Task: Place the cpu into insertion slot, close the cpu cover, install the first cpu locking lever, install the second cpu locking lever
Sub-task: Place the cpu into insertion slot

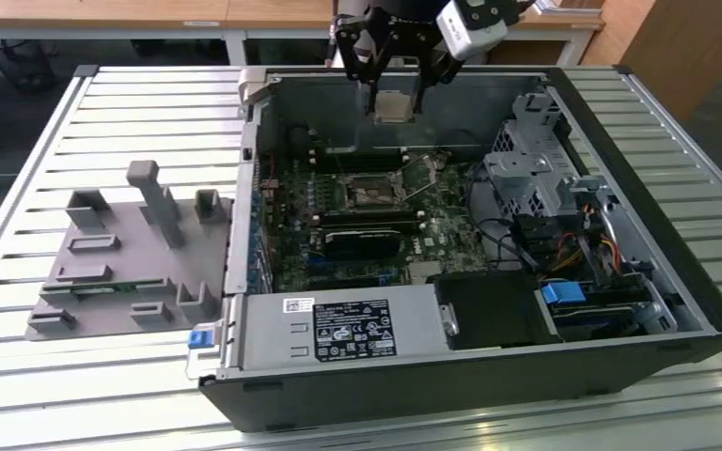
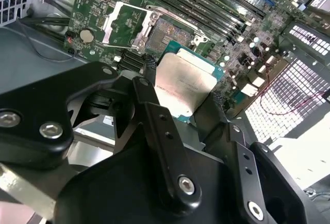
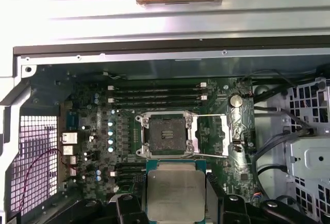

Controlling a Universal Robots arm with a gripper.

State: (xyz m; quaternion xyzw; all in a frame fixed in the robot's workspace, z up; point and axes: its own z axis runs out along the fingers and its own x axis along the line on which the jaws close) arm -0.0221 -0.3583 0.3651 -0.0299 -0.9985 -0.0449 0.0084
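In the exterior view's upper middle, the gripper pinches the cpu by two edges, raised clear of the slot, whose cover stands open so the chip can enter.

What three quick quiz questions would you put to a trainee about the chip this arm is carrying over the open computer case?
1. True or false: the cpu already sits in the insertion slot.
2. Pick one. The gripper is: A) open, B) shut on the cpu, C) shut on a memory stick.
3. Fill in the blank: the cpu cover is swung ____, leaving the slot's dark centre bare.

Key: 1 false, the gripper holds the cpu short of the slot; 2 B; 3 open.
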